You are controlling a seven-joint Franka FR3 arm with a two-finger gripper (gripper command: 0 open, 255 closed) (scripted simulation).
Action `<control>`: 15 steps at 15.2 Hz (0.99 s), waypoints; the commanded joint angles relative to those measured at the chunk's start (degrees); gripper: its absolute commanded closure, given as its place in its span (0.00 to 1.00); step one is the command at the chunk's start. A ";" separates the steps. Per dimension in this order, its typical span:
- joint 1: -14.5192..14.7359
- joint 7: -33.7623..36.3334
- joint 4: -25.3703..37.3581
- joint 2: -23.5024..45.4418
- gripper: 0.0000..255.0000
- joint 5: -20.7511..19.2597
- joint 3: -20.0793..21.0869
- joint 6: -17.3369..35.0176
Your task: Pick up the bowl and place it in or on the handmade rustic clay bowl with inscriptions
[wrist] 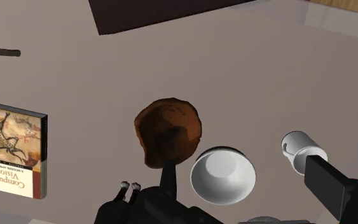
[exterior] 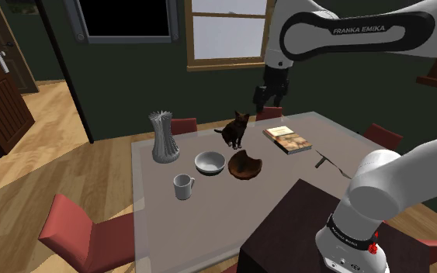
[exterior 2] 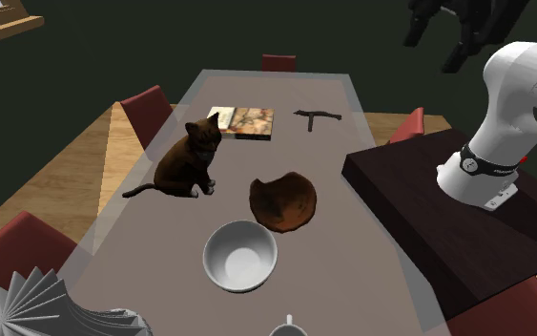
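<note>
Fingers of the black gripper (exterior: 268, 99) stood spread and pinched nothing, high above the far part of the table (exterior: 158, 233); we saw the white bowl (exterior: 209, 162) sitting upright on the table, just beside the brown clay bowl (exterior: 244, 165) and well below the gripper; a dark cat (exterior: 237, 128) sat behind both bowls; a book (exterior: 287, 139) lay near the cat; a mug (exterior: 182, 187) and a ribbed vase (exterior: 163, 137) stood near the white bowl.
</note>
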 commanded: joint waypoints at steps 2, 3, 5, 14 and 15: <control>0.09 1.03 -0.91 4.94 0.00 -0.48 0.86 5.33; 0.12 1.44 -0.94 6.70 0.00 -0.66 1.18 6.91; 0.17 2.30 -0.76 10.38 0.00 -1.10 1.83 9.99; 0.10 6.99 3.83 28.75 0.00 -4.76 4.46 21.61; 0.12 7.60 4.72 30.92 0.00 -5.36 4.67 22.61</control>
